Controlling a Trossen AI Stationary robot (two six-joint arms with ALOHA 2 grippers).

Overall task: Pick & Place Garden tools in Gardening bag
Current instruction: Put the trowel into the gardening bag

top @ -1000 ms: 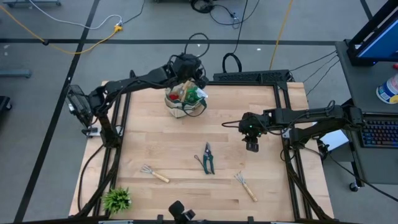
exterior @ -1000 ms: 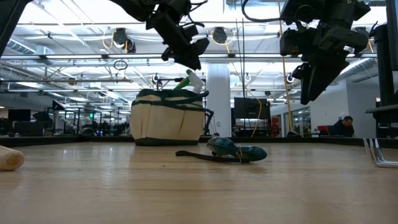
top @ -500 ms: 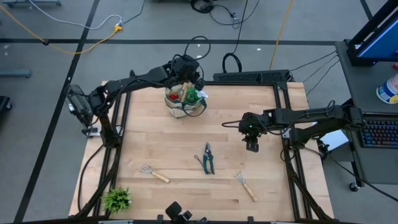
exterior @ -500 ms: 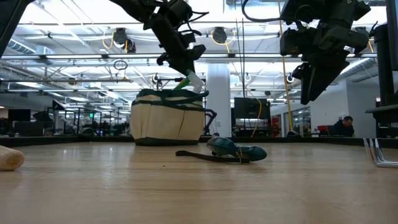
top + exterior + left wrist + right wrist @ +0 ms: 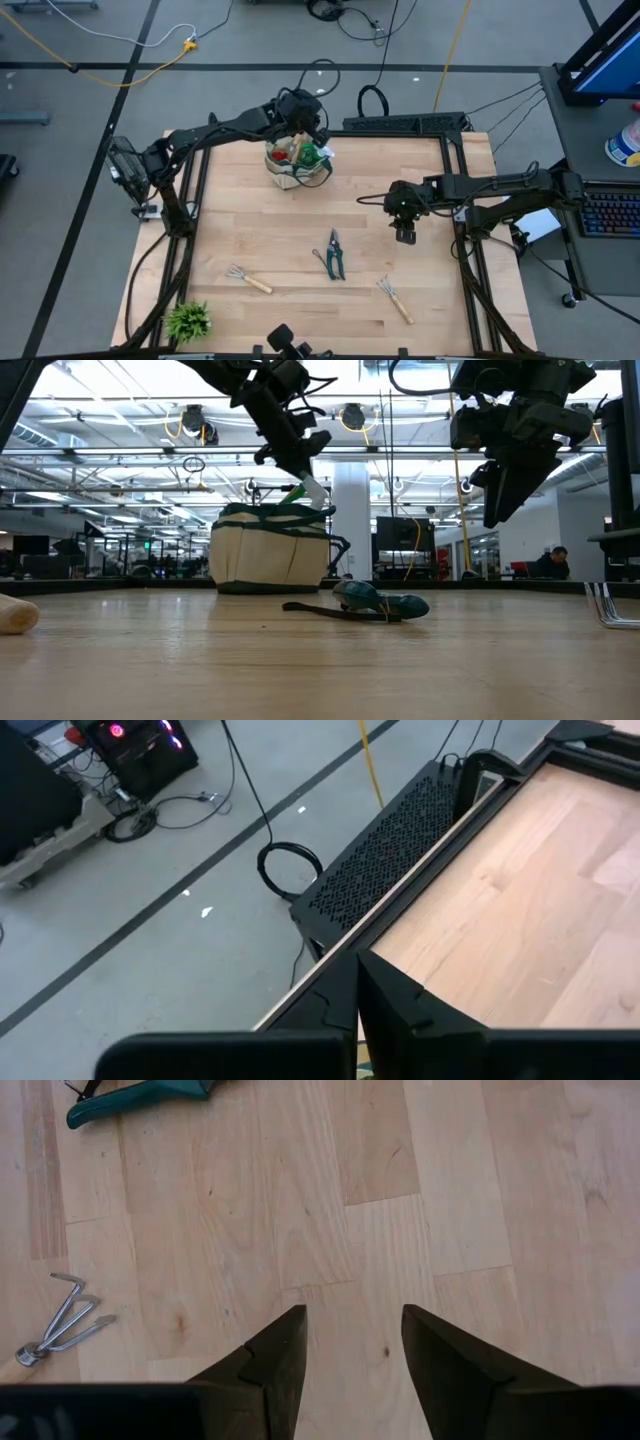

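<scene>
The beige gardening bag [image 5: 297, 165] stands on its base at the table's far middle [image 5: 270, 550]. A green spray bottle [image 5: 313, 153] and something red stick out of its top. My left gripper [image 5: 303, 118] hovers just above the bag [image 5: 310, 455], fingers shut [image 5: 358, 970] and holding nothing. My right gripper [image 5: 404, 236] hangs open and empty above the bare table at mid right [image 5: 352, 1330]. Dark pruning shears [image 5: 335, 255] lie flat at the table's middle. One wooden-handled hand rake [image 5: 248, 279] lies near left. Another [image 5: 394, 298] lies near right.
A small leafy green plant [image 5: 188, 320] stands at the near left corner. A black perforated tray [image 5: 405, 124] runs along the far right edge. Bare wood lies between the bag and the shears. A person [image 5: 550, 563] sits far behind the table.
My left gripper has gone down a little toward the bag's top and is still moving slowly. The tools on the table have not moved.
</scene>
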